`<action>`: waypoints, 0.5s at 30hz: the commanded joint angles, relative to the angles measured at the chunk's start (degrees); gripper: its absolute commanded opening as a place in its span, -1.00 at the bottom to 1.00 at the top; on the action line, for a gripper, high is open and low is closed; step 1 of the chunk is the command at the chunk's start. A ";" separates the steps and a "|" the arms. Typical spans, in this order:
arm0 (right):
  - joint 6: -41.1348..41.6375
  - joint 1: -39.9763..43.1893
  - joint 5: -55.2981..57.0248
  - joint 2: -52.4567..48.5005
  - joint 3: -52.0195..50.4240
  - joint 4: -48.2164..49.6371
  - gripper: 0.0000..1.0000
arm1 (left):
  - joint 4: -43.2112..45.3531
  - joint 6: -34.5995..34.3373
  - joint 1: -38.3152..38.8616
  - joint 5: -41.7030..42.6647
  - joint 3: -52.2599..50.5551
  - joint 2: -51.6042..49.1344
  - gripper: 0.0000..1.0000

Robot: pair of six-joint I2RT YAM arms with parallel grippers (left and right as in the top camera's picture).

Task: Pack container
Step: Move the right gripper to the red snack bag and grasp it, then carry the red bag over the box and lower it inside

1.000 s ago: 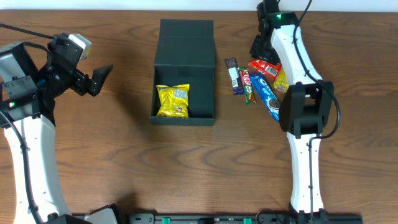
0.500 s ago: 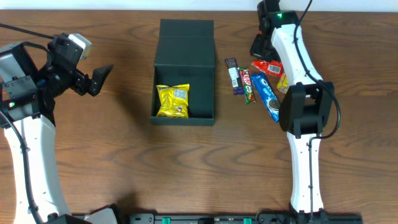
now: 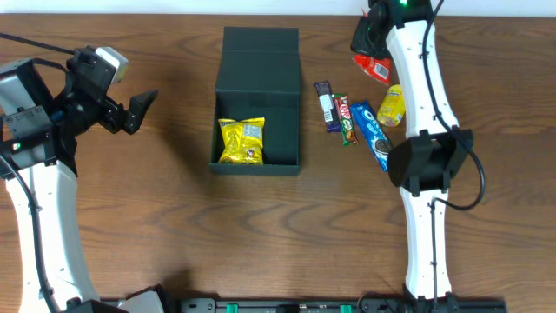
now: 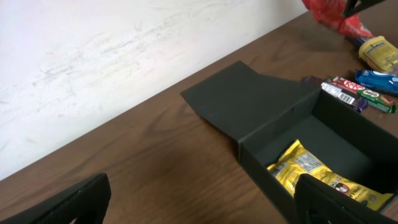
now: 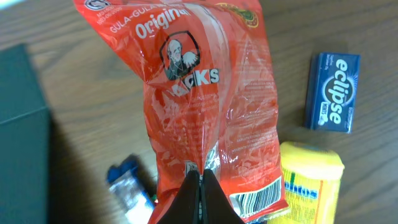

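Setting: I log this as a robotics lab, a table-top test station viewed from my remote seat. Evidence:
1. Two white-and-black jointed arms, the left arm (image 3: 43,217) and the right arm (image 3: 426,235), rise from the near edge of a wood-grain bench (image 3: 174,217).
2. A black mounting rail (image 3: 287,306) with green fittings runs along that near edge.
3. A loose black cable (image 3: 26,42) trails toward the left arm.
4. A plain white wall (image 4: 93,62) stands behind the bench.
5. A dark box (image 3: 258,61) and wrapped snack packets (image 3: 369,130) are set out on the wood.
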State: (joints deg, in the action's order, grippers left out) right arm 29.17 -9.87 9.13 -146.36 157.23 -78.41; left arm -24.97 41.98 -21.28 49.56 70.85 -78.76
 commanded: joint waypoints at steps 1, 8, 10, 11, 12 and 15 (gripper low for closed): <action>-2.08 -1.81 1.73 4.39 1.99 -0.55 -0.97 | 0.59 -0.46 -0.13 0.83 0.35 -0.50 0.90; -2.27 -4.44 2.40 5.73 2.10 -5.42 -0.97 | 0.98 -0.50 -0.13 0.85 0.35 -0.50 0.90; -2.27 -5.64 2.40 5.90 2.10 -7.08 -0.98 | 1.22 -1.05 -0.13 0.83 0.35 -0.50 0.91; -2.29 -6.32 2.27 6.12 2.10 -7.76 -0.97 | 1.33 -1.33 -0.13 0.83 0.35 -0.50 0.90; -2.56 -7.21 2.25 6.16 2.10 -8.31 -0.98 | 1.42 -1.33 -0.13 0.85 0.35 -0.50 0.90; -2.69 -9.57 2.19 6.51 2.10 -9.22 -0.97 | 1.44 -1.33 -0.13 0.85 0.35 -0.50 0.90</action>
State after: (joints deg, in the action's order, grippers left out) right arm 27.59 -16.73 10.39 -142.87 157.82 -87.35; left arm -23.73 41.74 -21.28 49.56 70.85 -78.76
